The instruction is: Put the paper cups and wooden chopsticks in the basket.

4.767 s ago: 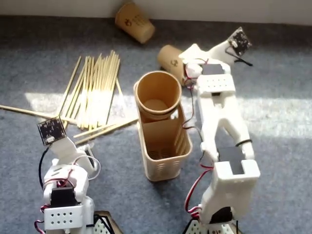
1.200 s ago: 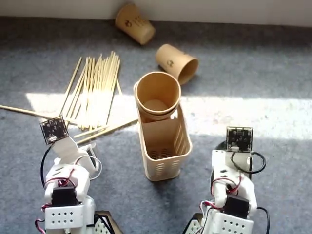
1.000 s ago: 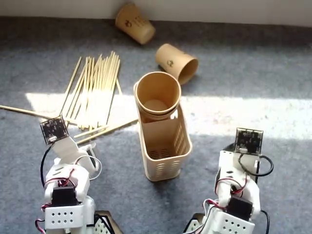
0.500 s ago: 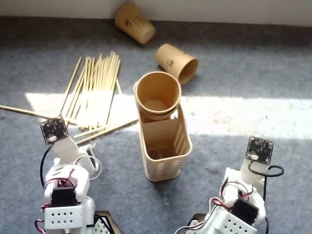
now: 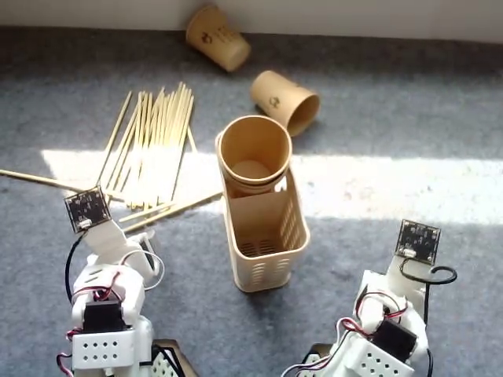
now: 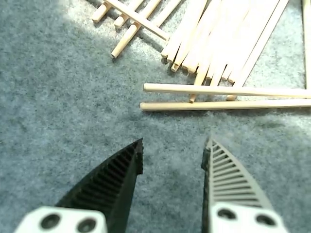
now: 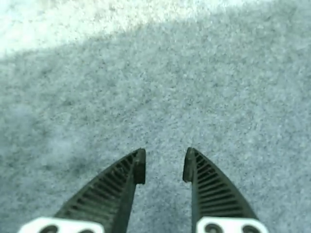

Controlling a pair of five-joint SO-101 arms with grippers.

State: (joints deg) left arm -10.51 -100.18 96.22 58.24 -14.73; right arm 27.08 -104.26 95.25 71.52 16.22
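A cream slotted basket stands mid-scene, with nested paper cups upright in its far end. Two more paper cups lie on their sides: one just beyond the basket, the other by the far wall. A pile of wooden chopsticks lies left of the basket. My left gripper is open just above the grey carpet, with two nearly parallel chopsticks and the pile's ends ahead of it. My right gripper is open over bare carpet, with nothing between its fingers.
The left arm is folded at the front left, the right arm at the front right. A bright sunlit band crosses the carpet. A wall runs along the far edge behind the cups.
The right arm, earlier stretched out to the cup beyond the basket, has folded back to the front right, leaving that cup on the carpet. The left arm has kept still.
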